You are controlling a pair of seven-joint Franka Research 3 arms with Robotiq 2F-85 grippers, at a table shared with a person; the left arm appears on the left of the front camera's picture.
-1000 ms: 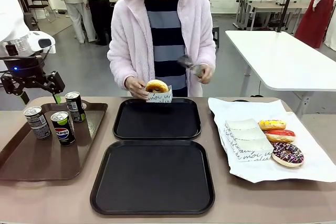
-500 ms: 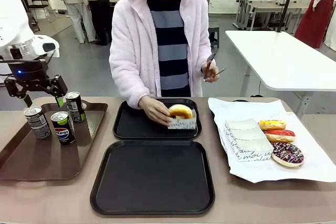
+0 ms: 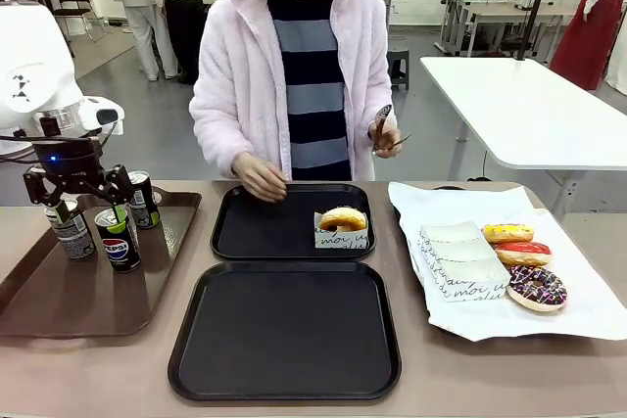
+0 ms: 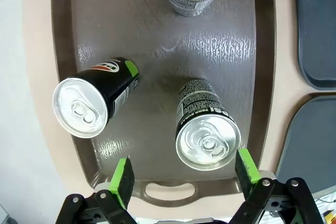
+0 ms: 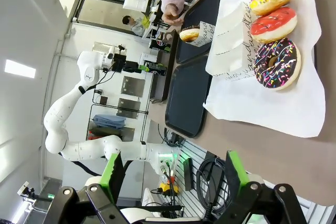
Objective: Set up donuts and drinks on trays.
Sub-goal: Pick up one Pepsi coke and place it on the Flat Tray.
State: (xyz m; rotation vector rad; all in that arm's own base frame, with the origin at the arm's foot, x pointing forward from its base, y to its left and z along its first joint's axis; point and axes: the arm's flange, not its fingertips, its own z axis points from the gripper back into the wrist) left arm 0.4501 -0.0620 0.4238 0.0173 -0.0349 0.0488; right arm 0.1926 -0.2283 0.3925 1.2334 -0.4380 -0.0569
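Observation:
My left gripper (image 3: 88, 209) hangs open just above three dark soda cans on the brown tray (image 3: 59, 291): a Pepsi can (image 3: 118, 239), a left can (image 3: 71, 228) and a back can (image 3: 143, 199). From the left wrist, the open gripper (image 4: 185, 174) has one silver-topped can (image 4: 208, 139) close to its right pad and grips nothing. A golden-glazed donut (image 3: 343, 223) in its paper sleeve sits on the far black tray (image 3: 255, 232). The near black tray (image 3: 284, 330) is bare. My right gripper (image 5: 174, 177) is open, off the table's right side.
White paper (image 3: 588, 310) at the right holds loose sleeves (image 3: 460, 259) and yellow-iced (image 3: 507, 233), red-iced (image 3: 524, 254) and chocolate-sprinkled (image 3: 537, 288) donuts. The person stands at the far edge, one hand (image 3: 260, 181) over the far tray, the other holding tongs (image 3: 385, 132).
The person set the glazed donut down on the far tray's right side and drew the hand back. My left gripper moved right and down over the cans.

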